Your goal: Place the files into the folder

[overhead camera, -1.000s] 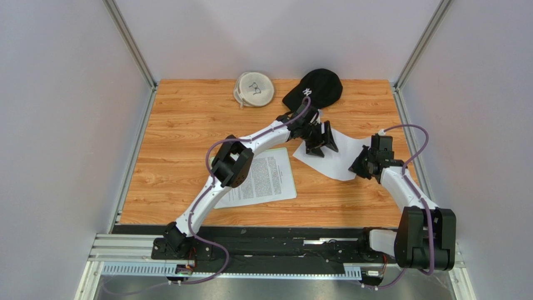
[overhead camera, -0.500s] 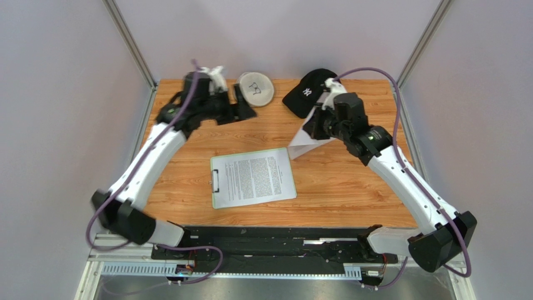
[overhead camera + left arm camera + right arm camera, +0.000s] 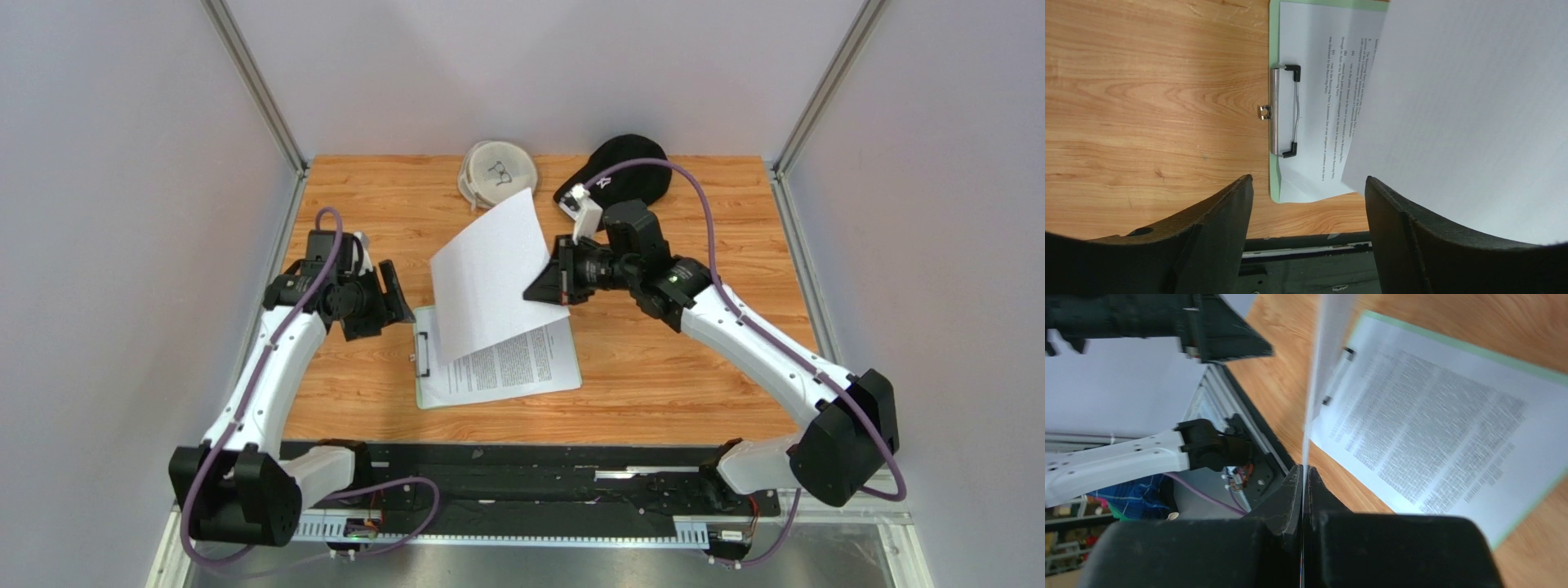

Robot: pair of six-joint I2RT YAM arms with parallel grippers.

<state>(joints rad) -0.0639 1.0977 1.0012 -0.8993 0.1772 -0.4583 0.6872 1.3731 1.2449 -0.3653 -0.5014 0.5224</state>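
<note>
Wooden table (image 3: pixel 687 380) is carrying everything. The folder (image 3: pixel 1274 180), pale mint green, is lying flat near the table's near edge and is serving as the reference for all positions below. The left arm is reaching in from the folder's clip end; the right arm is reaching in from the opposite side, over the folder's far long edge. One of the files, a printed sheet (image 3: pixel 521 361), is lying text-up on the folder and covering most of it, with green showing only as a thin border. A second sheet (image 3: pixel 491 270), blank side towards the top camera, is hanging tilted above the folder's far long edge, and its lower part is overlapping the printed sheet in the top view (contact with the folder cannot be judged). A black cap (image 3: pixel 638 165) is sitting well beyond the folder at the table's far edge, and a round white object (image 3: pixel 497 172) is sitting just beside it. The right gripper (image 3: pixel 1303 478) is pinching the blank sheet at its edge, fingers pressed together on the paper. The left gripper (image 3: pixel 1309 184) is hovering just off the folder's clip end, jaws spread wide and holding nothing. The metal clip (image 3: pixel 1284 110) is lying flat at the folder's short end, with the printed sheet's bottom edge beside it.
</note>
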